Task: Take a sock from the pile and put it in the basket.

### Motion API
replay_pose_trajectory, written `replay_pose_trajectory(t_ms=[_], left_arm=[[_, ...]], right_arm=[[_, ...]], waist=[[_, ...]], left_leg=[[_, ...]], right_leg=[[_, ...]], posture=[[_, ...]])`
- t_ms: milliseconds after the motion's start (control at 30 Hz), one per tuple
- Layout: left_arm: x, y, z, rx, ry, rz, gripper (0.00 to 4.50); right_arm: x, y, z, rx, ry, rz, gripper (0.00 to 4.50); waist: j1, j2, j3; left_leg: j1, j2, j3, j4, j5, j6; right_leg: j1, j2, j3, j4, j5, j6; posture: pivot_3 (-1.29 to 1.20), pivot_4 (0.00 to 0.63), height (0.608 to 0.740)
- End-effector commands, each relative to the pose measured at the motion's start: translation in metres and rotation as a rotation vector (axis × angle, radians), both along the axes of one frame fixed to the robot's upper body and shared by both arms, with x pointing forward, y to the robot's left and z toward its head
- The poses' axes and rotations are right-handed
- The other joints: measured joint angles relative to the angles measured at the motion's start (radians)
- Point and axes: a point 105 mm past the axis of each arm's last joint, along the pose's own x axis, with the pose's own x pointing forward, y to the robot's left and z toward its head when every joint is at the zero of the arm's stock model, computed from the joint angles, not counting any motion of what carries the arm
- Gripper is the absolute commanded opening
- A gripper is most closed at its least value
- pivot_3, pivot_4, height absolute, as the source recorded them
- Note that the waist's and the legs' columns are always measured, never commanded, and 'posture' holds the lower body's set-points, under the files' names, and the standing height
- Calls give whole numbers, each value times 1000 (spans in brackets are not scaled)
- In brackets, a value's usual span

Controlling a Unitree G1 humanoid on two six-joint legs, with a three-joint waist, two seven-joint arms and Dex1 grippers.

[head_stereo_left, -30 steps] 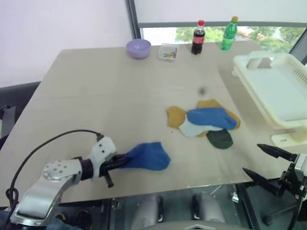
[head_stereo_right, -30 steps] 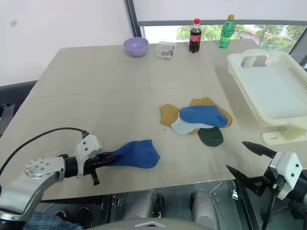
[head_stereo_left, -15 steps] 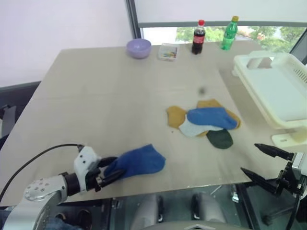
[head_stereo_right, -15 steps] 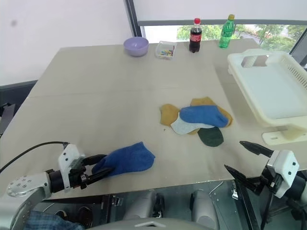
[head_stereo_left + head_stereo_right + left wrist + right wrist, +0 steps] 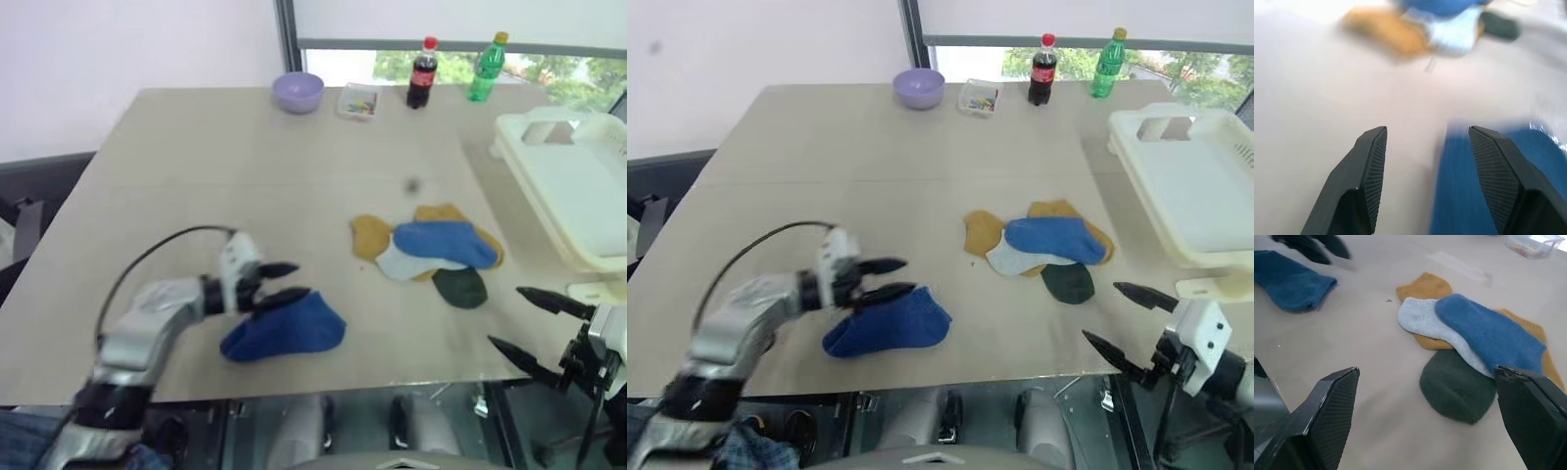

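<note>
- Left gripper (image 5: pixel 281 282) sits over the near left part of the table (image 5: pixel 196 176), its two black fingers parted with nothing between them; the lower finger lies right at the far edge of a lone blue sock (image 5: pixel 286 333).
- From the left wrist view, both fingers (image 5: pixel 1371 166) stand apart over bare tabletop, with the blue sock (image 5: pixel 1474 196) under the one on that side.
- That lone blue sock lies flat near the front edge of the table, well apart from the pile (image 5: pixel 428 253).
- Further right, the pile rests near the middle of the table: a blue sock (image 5: pixel 443 243) on top, a pale grey sock (image 5: pixel 1425 320) under it, mustard-yellow socks (image 5: pixel 367 235) beneath and a dark green sock (image 5: pixel 460 287) at the near side.
- Along the far edge stand a lilac bowl (image 5: pixel 298 92), a small clear box (image 5: pixel 357 101), a cola bottle (image 5: pixel 422 73) and a green bottle (image 5: pixel 485 69).
- Right gripper (image 5: pixel 534 328) hangs off the front right corner of the table, jaws spread wide and empty, pointing toward the pile.
- At the far right, the basket (image 5: pixel 563 186) stands on the table's right edge, cream-white; no sock is visible in the part that shows.
</note>
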Motion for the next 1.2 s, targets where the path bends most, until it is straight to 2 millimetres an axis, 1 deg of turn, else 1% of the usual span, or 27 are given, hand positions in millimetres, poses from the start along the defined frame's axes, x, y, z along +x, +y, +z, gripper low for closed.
replay_pose_trajectory(t_ms=[33,67,100,167,267,400,533,633,733,900,933,967,1000,1033,1067,1133,1200], left_arm=[[21,-48,-4,-2,-52,-74,2906],[27,-65,-2,-20,-67,-87,2906],[33,-76,-1,-27,-85,-88,2906],[40,-93,1,-45,-113,-85,2906],[43,-126,11,-79,-168,-127,2906],[53,-150,22,-98,-229,-114,2906],[57,-163,27,-111,-261,-106,2906],[62,-168,27,-91,-286,-93,2906],[69,-169,25,-59,-315,-73,2906],[77,-168,27,-67,-321,-49,2906],[77,-167,27,-69,-323,-50,2640],[76,-168,27,-77,-315,-58,2279],[75,-168,26,-76,-313,-64,2064],[75,-168,23,-64,-308,-66,1518],[74,-167,20,-50,-300,-70,1143],[70,-167,11,-25,-280,-96,111],[68,-166,7,-16,-278,-103,41]], right_arm=[[1,-2,3,-48,-28,1,4500],[2,-3,2,-52,-29,-6,4500],[3,-4,2,-52,-33,-16,4500],[3,-5,3,-49,-37,-25,4500],[2,-4,1,-53,-35,-27,4500],[2,-4,0,-53,-42,-39,4500],[1,-3,-1,-48,-49,-53,4500],[1,-3,0,-33,-60,-71,4500],[1,-4,1,-33,-68,-78,4500],[1,-5,1,-34,-72,-85,4500],[1,-5,1,-34,-73,-87,4500],[2,-6,2,-25,-76,-95,4500],[2,-7,2,-20,-79,-99,4500],[2,-7,3,-19,-81,-101,4500],[2,-7,3,-19,-82,-102,4500],[3,-7,3,-21,-83,-102,4500],[3,-7,3,-22,-83,-102,4500]], waist=[[5,-1,1],[5,-3,2],[6,-5,3],[3,-8,4],[3,-9,5],[6,-10,6],[3,-10,6],[4,-10,6],[5,-10,6],[5,-10,6],[5,-10,6],[5,-10,6],[5,-10,6],[5,-10,6],[5,-10,6],[5,-10,6],[4,-10,6]], left_leg=[[0,-1,0,0,0,0],[0,-2,0,0,0,1],[0,-3,0,0,-1,1],[0,-3,-1,1,-1,2],[-1,-2,-2,1,-1,2],[-1,-1,-2,1,-1,2],[-1,-1,-2,1,-1,2],[-1,-1,-2,1,-1,2],[-1,-1,-3,1,-1,2],[-1,-1,-3,1,-1,2],[-2,-1,-3,1,-1,2],[-2,-1,-3,1,-1,2],[-2,-1,-3,1,-1,2],[-2,-1,-3,1,-1,2],[-2,-1,-3,1,-1,2],[-2,-1,-3,1,-1,2],[-2,-1,-3,1,-1,2]], right_leg=[[0,0,0,0,0,0],[0,0,0,0,0,1],[0,0,0,0,0,1],[1,0,0,-1,1,2],[0,1,0,0,1,3],[1,0,0,0,1,3],[1,-1,0,0,1,3],[0,0,-1,0,1,3],[1,-1,-1,0,1,3],[1,-1,-1,0,1,3],[0,-1,-1,0,2,3],[0,-1,-1,0,2,3],[0,-1,-1,0,2,3],[0,-1,-1,0,2,3],[0,-1,-1,0,2,3],[0,-1,-1,0,2,3],[1,-1,-1,0,2,3]], posture=[[0,150,740],[0,150,740],[0,150,740],[0,150,740],[0,150,740],[0,150,740],[0,150,740],[0,150,740],[0,150,740],[0,150,740],[0,150,740],[0,150,740],[0,150,740],[0,150,740],[0,150,740],[0,150,740],[0,150,740]])
